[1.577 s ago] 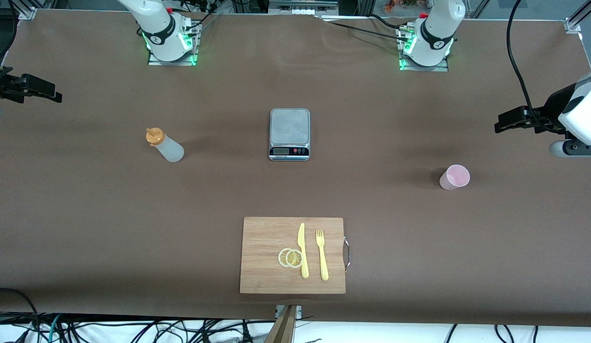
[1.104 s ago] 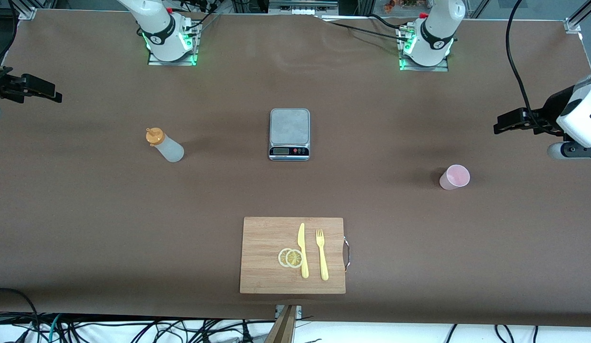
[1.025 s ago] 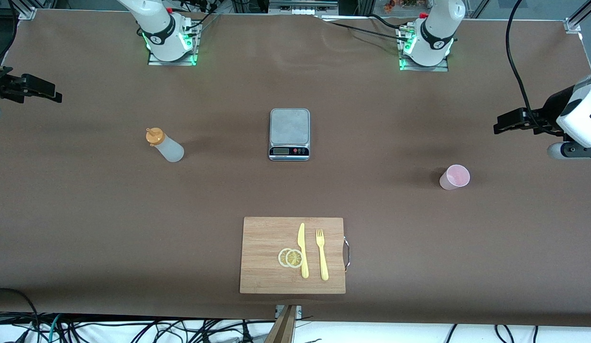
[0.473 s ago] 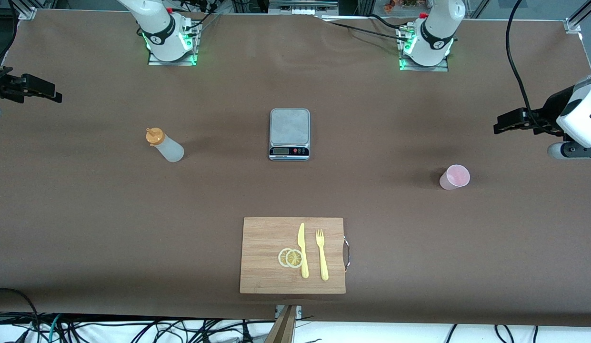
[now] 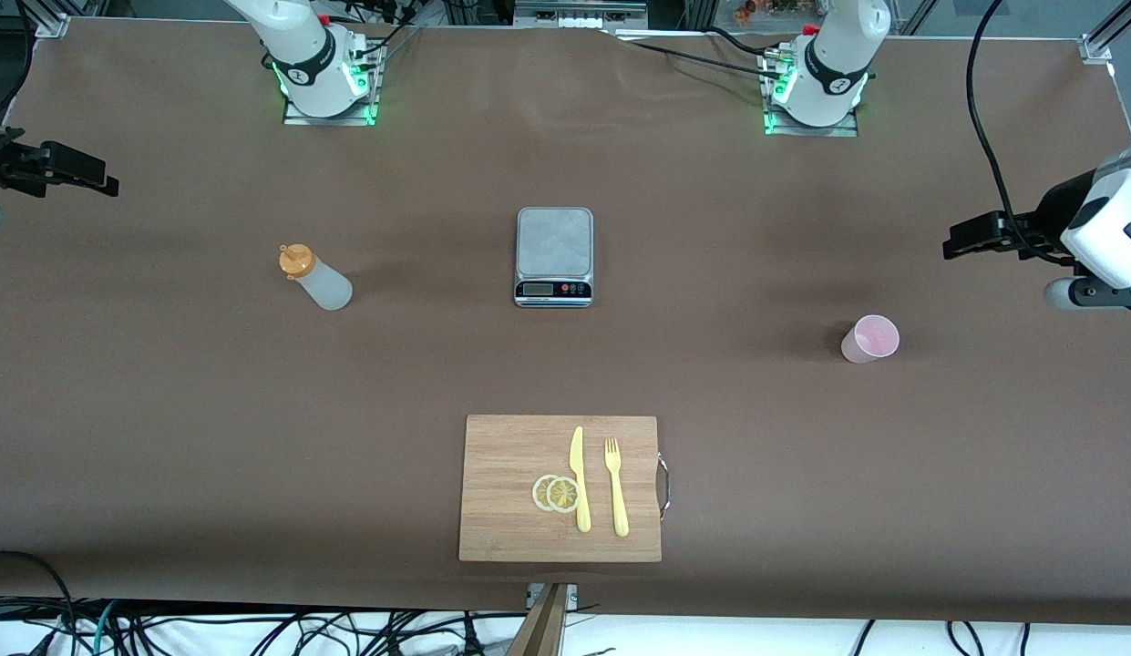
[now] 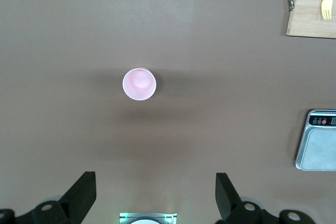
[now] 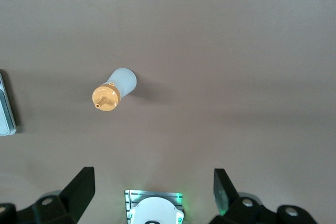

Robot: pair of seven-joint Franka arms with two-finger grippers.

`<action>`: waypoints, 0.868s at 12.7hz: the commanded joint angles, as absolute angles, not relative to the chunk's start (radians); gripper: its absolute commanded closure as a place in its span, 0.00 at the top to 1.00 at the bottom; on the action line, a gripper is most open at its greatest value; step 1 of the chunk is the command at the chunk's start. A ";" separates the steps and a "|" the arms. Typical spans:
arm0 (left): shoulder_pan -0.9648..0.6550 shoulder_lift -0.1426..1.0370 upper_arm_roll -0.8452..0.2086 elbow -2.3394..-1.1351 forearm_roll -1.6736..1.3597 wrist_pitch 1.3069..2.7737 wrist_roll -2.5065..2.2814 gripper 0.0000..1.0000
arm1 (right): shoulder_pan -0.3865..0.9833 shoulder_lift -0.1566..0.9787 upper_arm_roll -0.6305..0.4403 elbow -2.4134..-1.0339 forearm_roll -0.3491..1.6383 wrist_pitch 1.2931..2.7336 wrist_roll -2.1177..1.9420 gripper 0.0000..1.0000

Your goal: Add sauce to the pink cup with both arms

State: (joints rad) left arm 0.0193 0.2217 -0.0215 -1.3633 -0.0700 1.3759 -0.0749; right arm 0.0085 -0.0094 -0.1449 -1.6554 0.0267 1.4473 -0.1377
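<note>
Both tools gape empty, high over the worktop's ends: left tool [image 6: 152,203] above the upright cup [image 5: 870,339], lower right; right tool [image 7: 149,198] above the sauce [image 5: 313,278], ready to descend.

matt brown table cover [image 5: 255,410], brushed-metal scale [image 5: 553,241], wooden board [image 5: 510,510] (visible grain), translucent plastic cup [image 5: 869,339]
</note>
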 commanded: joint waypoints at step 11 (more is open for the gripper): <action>0.081 0.374 0.011 -1.623 -0.006 1.750 0.133 1.00 | -0.003 -0.003 -0.141 -1.634 0.032 1.440 -0.143 1.00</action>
State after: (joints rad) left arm 0.0743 0.3815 0.0062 -1.5504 -0.0252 1.6653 0.0748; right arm 0.0079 -0.0093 -0.1452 -1.6528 0.0267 1.4473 -0.1377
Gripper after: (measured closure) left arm 0.000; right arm 0.000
